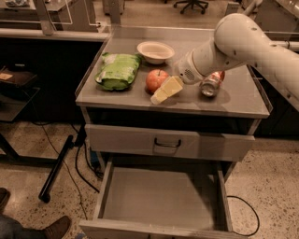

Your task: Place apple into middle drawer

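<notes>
As claw [161, 94] sits just beside apple [156, 80], opening can't tell; a nudge cd roll apple away, ungripped.

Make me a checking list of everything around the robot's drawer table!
Surface: grey cabinet top, holding four things.
Job's things: apple sitting on the top, stem up; middle drawer pulled open, apple not in it yet.
Clutter: green bag, white bowl, soda can lying on its side.
Grippers: gripper low over the top, close beside the apple's front right.
Cables: black cable on the floor left of the cabinet, second cable on the right.
Surroundings: closed upper drawer with a black handle, shoe bottom left, office chair behind.
</notes>
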### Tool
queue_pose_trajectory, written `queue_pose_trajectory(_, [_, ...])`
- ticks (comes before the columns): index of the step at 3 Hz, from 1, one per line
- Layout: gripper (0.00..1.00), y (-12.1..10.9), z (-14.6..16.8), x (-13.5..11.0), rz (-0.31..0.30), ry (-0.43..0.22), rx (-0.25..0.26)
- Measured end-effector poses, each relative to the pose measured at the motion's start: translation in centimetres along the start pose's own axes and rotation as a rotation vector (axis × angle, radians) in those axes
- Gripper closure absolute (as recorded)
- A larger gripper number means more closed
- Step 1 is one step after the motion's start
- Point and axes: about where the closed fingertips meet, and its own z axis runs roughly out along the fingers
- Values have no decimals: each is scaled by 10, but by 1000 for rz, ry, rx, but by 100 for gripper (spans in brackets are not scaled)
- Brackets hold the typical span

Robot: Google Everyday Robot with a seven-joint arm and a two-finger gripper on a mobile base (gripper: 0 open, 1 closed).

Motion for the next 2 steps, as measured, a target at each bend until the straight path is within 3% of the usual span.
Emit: queue_pose_trajectory(2, [0,-5,18,-9,38,-48,-9])
